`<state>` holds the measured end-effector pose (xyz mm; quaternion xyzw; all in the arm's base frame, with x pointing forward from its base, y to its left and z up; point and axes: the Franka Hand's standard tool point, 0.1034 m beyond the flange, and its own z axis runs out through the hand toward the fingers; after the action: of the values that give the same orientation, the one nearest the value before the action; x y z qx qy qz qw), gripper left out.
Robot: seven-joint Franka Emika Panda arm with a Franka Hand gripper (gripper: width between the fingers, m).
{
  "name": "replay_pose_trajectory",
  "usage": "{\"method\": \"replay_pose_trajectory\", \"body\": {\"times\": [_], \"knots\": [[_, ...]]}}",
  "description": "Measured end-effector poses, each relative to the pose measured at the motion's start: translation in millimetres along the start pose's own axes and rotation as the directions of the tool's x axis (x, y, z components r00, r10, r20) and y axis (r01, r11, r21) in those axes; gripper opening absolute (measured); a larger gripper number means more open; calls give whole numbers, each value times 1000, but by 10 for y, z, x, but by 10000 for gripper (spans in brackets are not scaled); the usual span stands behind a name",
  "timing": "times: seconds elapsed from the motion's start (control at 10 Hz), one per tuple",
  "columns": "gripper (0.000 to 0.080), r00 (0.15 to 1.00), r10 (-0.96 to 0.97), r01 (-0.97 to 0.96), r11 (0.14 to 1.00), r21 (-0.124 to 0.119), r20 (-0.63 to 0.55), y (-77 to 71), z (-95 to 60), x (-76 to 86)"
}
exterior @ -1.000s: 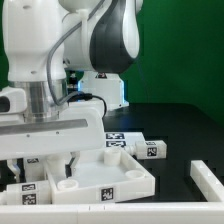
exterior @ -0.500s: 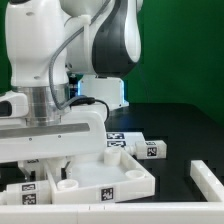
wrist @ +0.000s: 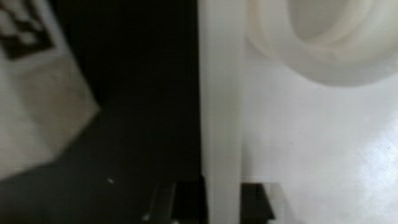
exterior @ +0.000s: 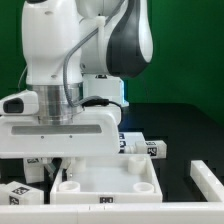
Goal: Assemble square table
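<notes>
Close exterior view faces arm (exterior: pixel 60 60) and square table (exterior: pixel 150 184); wrist view hugs its rim (wrist: pixel 222 120).

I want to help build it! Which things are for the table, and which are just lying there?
For the job: tabletop, gripped by the tool; tagged leg behind it; tagged blocks beside it.
Just lying there: white bar at the exterior view's right, probably; I can't tell what it is.

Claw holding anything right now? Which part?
Yes: the claw is shut on the square table, pinching its thin raised rim beside a corner socket.
</notes>
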<state>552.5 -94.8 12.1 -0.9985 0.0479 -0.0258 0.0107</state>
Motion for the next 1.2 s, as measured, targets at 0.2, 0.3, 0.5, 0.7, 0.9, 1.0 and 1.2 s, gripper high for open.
{"method": "replay_pose_trajectory", "body": {"times": [0.2, 0.3, 0.5, 0.7, 0.9, 1.0, 1.2], "knots": [[49, 998, 65, -66, 998, 19, 19, -96, -32, 73], [49, 998, 53, -53, 998, 26, 21, -228, -17, 71], [49, 1000, -1, 1, 1000, 30, 1, -428, 39, 96], [49, 999, -31, 32, 999, 24, -29, -460, 44, 141], [49, 999, -30, 30, 999, 24, -30, -452, 44, 142], [49, 999, -30, 30, 999, 24, -30, -452, 44, 142], [49, 998, -45, 45, 999, 14, -47, -549, 45, 178]]}}
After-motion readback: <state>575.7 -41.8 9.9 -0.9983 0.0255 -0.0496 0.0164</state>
